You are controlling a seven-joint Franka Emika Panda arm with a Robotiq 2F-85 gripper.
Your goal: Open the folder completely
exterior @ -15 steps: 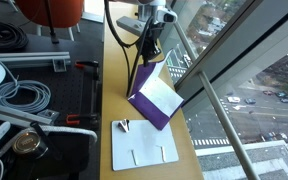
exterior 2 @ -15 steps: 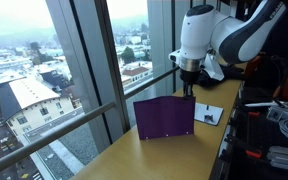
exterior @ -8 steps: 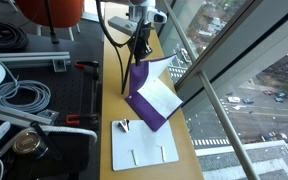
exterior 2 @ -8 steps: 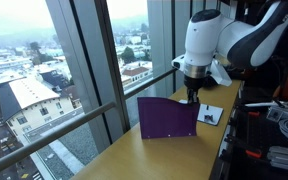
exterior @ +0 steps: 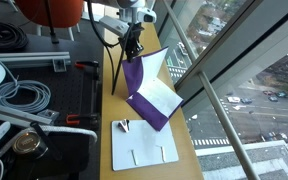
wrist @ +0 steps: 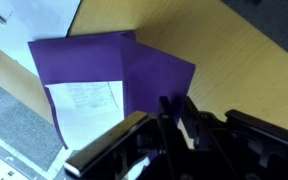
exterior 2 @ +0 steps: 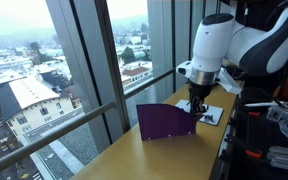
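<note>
The purple folder lies on the wooden table by the window, half open, its pale inside sheet showing. My gripper is opening at the edge of the folder's cover, which is still raised, nearly upright. In an exterior view the cover stands as a purple wall with the gripper at its top corner. In the wrist view the folder spreads below the fingers, which are opening at its purple edge.
A white flat board with two notches lies near the folder, also seen in an exterior view. A small black clip sits at its corner. Window glass and a railing run along the table. Cables and equipment crowd the neighbouring bench.
My gripper has carried the cover's edge away from the window side and slightly lower, swinging the cover further open. The bottom leaf has stayed on the table.
</note>
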